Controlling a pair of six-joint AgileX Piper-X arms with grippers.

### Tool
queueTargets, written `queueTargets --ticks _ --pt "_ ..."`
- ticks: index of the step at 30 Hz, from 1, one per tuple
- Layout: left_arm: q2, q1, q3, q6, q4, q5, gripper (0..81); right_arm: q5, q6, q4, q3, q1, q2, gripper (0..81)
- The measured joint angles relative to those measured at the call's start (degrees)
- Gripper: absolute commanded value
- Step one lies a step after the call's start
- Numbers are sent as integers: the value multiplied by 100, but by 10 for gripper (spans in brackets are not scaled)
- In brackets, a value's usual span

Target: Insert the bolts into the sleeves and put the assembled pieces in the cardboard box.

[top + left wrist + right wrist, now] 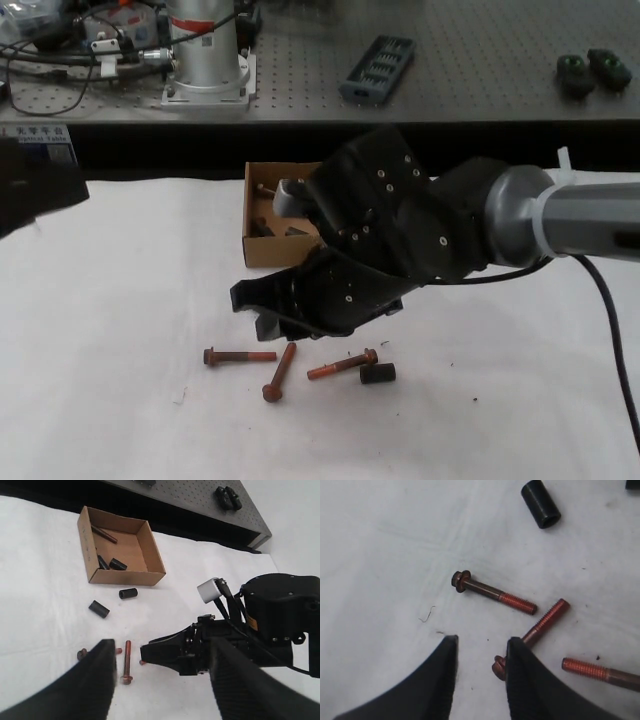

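Cardboard box (262, 250) sits open on the white-covered table (120, 330), at 12 o'clock from the loose bolts (279, 372) in the high view. Two short black sleeves (118, 564) and one longer dark piece (104, 534) lie on its floor. Next in size, the right arm (560, 215) extends in from 3 o'clock and covers part of the box's front. The right jaws hang low over the table at 12 o'clock of the bolts, parted only a little, with nothing between the fingers (445, 680). A bolt's head shows at the edge of one finger. The left jaws are held well above the table, spread wide and empty. Three copper-coloured bolts lie in a loose row: one bolt (240, 356) at 9 o'clock, one tilted in the middle, one bolt (343, 365) at 3 o'clock. Smallest, a black sleeve (377, 374) lies just beside the 3 o'clock bolt's head. In the left wrist view two loose sleeves (99, 609) lie on the table near the box.
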Motion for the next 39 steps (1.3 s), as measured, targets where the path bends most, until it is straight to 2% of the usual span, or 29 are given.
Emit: queueTargets --ticks 12,21,32,39 --pt "-443 0 0 124 76 -230 410 744 701 42 -11 0 84 259" --pt "-959 0 0 348 211 -468 410 632 1228 172 -11 111 582 259" --pt "-1044 0 0 348 264 -468 410 546 1957 6 -21 329 743 259" --pt "-1044 0 0 348 285 -468 410 553 2136 -76 -62 518 860 239"
